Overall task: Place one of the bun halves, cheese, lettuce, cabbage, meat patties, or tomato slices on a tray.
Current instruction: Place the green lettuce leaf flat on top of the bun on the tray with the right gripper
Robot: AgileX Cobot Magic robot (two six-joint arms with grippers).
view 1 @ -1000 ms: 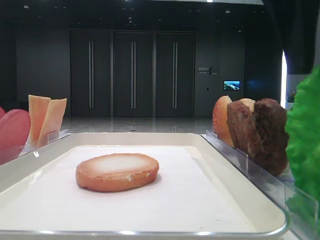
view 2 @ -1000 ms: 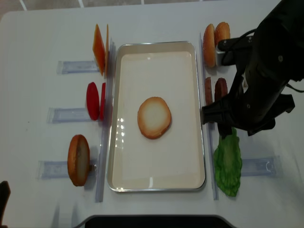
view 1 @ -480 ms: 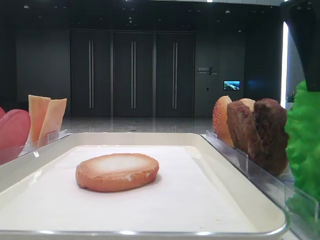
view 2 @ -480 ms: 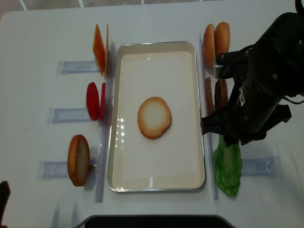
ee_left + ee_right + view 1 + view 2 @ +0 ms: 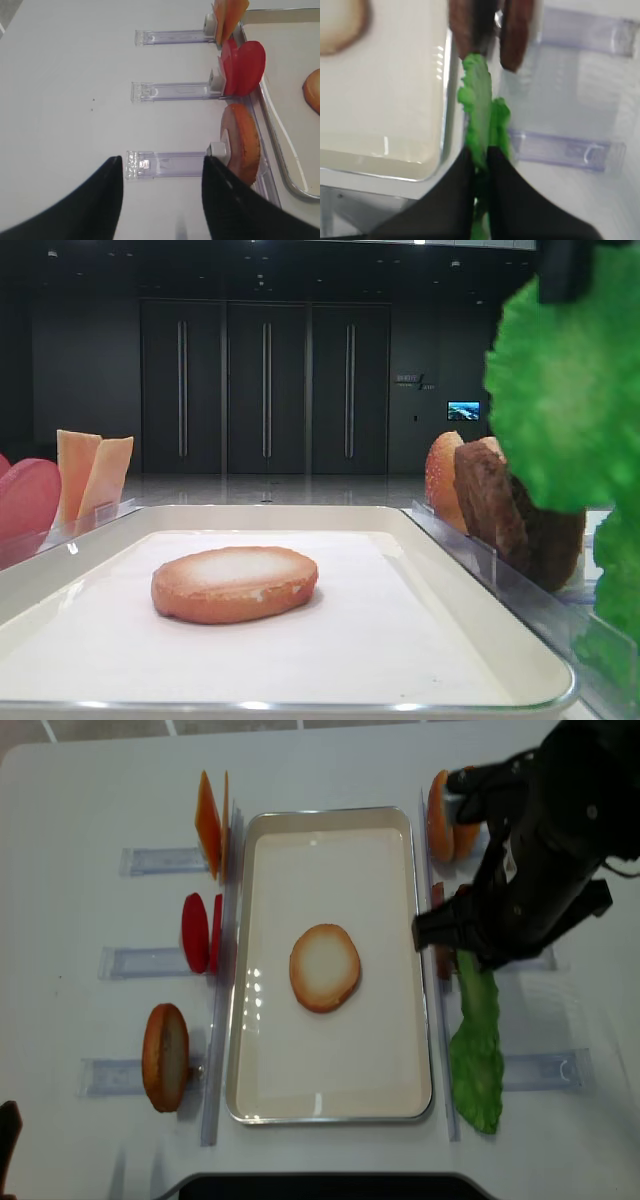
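Note:
My right gripper (image 5: pixel 480 153) is shut on the edge of the bright green lettuce (image 5: pixel 478 107), which hangs upright beside the tray's (image 5: pixel 385 105) right rim. From the low front view the lettuce (image 5: pixel 568 390) is raised above the dark meat patties (image 5: pixel 498 508). From overhead the lettuce (image 5: pixel 476 1032) stretches out under my right arm (image 5: pixel 535 850), and the fingers are hidden. A bun half (image 5: pixel 325 967) lies pale face up in the tray (image 5: pixel 330 1095). My left gripper (image 5: pixel 162 161) is open over bare table beside a standing bun half (image 5: pixel 242 145).
Cheese (image 5: pixel 208 820), tomato slices (image 5: pixel 196 932) and a bun half (image 5: pixel 165 1056) stand in clear holders left of the tray. Bun halves (image 5: pixel 440 815) stand at the back right. More green leaf (image 5: pixel 612 590) shows low on the right. A clear holder (image 5: pixel 566 150) lies beside the lettuce.
My right gripper has shut on the lettuce and lifted it. The arm has moved toward the back of the table. The left gripper and the bun half in the tray have not moved.

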